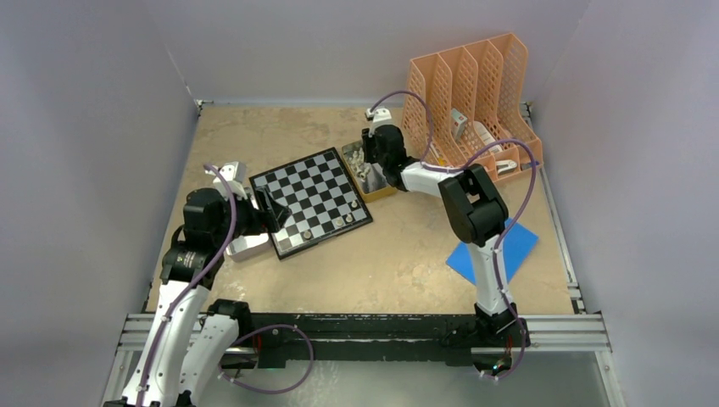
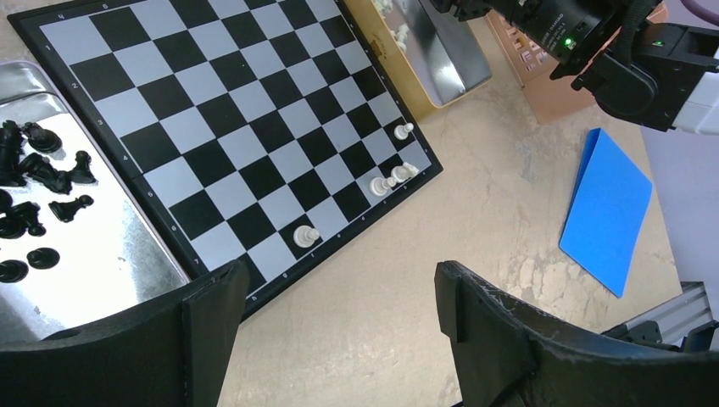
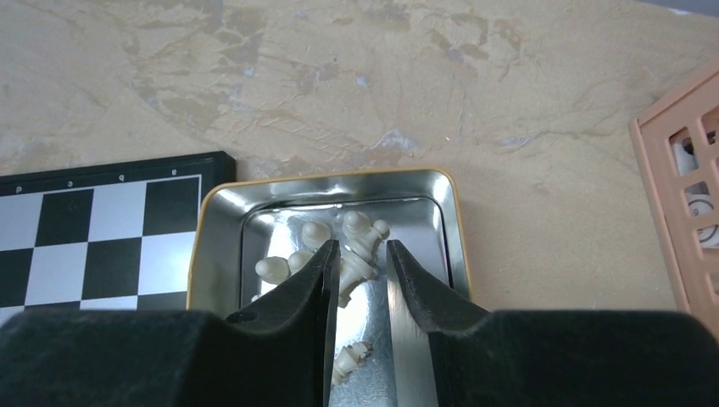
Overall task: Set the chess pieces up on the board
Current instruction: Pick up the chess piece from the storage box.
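The right gripper (image 3: 358,253) reaches down into the yellow-rimmed metal tin (image 3: 219,222) at the centre of the right wrist view. Its two fingers are drawn close together on either side of a pale chessman (image 3: 357,231), which lies among several others on the shiny floor. Whether they actually pinch it or merely flank it, I cannot tell. The narrow setting makes sense: the pieces are tiny and crowded, so a wide spread would knock the neighbours. The tin sits just beside the chessboard (image 1: 312,197), which keeps any carry short.

The left gripper (image 2: 339,284) hangs low in the left wrist view with its fingers spread wide and nothing between them, over the board's near edge (probably idle while the other arm works). At the left of that frame a metal tray (image 2: 110,263) holds the black chessmen (image 2: 38,182); none of them stands on the board. A few pale chessmen (image 2: 306,236) stand along the board's lower right edge, so by my reckoning most of the set-up is not yet done.
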`<action>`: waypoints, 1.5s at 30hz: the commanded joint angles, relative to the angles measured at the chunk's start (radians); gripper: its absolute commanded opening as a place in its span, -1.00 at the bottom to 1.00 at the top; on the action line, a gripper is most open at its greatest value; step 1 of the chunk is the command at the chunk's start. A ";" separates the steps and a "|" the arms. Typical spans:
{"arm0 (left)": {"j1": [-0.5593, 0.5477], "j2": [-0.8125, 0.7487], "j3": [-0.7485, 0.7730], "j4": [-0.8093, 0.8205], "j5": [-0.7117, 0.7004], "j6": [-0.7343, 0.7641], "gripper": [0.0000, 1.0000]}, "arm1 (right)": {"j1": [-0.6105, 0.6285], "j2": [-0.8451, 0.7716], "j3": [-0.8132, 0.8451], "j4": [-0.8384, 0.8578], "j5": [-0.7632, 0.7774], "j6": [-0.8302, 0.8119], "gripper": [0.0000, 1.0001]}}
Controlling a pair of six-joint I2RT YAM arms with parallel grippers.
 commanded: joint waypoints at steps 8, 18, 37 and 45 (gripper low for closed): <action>-0.003 -0.029 0.010 0.029 -0.013 0.001 0.62 | 0.002 0.027 0.061 0.083 -0.032 -0.017 -0.38; -0.003 -0.029 0.011 0.027 -0.017 0.002 0.61 | 0.003 0.089 0.118 0.074 -0.040 0.002 -0.38; -0.003 -0.035 0.011 0.028 -0.019 0.004 0.61 | 0.002 0.147 0.179 0.051 -0.012 -0.010 -0.38; -0.003 -0.037 0.011 0.028 -0.021 0.002 0.61 | 0.002 0.163 0.206 0.029 0.000 -0.014 -0.38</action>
